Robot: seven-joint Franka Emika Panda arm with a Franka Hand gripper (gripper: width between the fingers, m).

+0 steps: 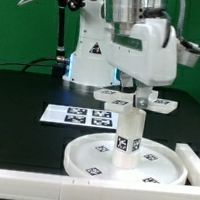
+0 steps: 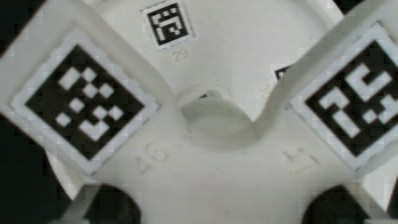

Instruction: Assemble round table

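With the cylinder post (image 1: 131, 132) standing upright at the middle of the round disc (image 1: 78, 158), lower centre of the exterior view, the hand (image 1: 137, 90) is clamped on the cross-shaped piece (image 1: 163, 102) atop the post, seemingly the last part left to fasten.

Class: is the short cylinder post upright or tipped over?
Upright. In the exterior view the post stands vertical on the round disc, beneath the cross-shaped piece.
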